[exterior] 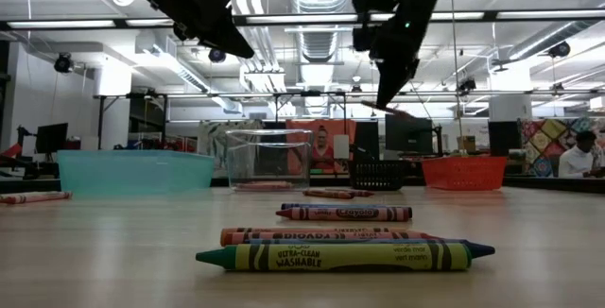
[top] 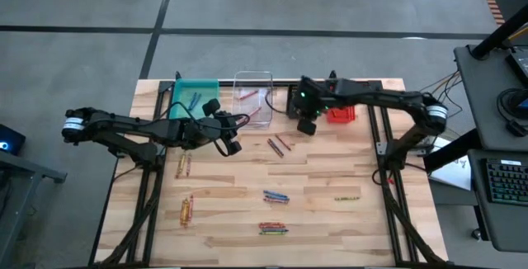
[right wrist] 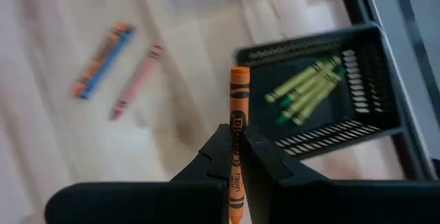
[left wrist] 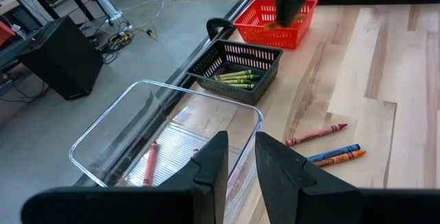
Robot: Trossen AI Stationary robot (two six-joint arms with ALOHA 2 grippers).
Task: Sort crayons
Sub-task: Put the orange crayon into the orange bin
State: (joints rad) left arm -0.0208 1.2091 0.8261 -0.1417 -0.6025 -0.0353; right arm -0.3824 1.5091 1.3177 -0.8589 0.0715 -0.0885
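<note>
My right gripper (right wrist: 234,140) hangs above the table next to the black bin (right wrist: 357,80), shut on an orange crayon (right wrist: 238,93). In the high view it (top: 307,125) is between the clear bin (top: 252,96) and the red bin (top: 341,114). My left gripper (left wrist: 239,159) hovers at the near side of the clear bin (left wrist: 124,128), its fingers a little apart with nothing between them. Loose crayons lie flat on the wood: a pair (top: 278,146) at the middle, blue ones (top: 275,196), and orange ones (top: 186,210). My right gripper pinches the orange crayon between its two fingers, with the crayon lying along them. One end (right wrist: 239,80) sticks out past the fingertips, and the rest runs back between the fingers. The fingers point steeply down. The crayon is lifted clear of the table.
The teal bin (top: 195,96) stands at the far left of the row. The black bin holds several green and yellow crayons (right wrist: 306,90); the clear bin holds red ones (left wrist: 148,162). More crayons lie near the front edge (top: 272,228) and at the right (top: 346,197).
</note>
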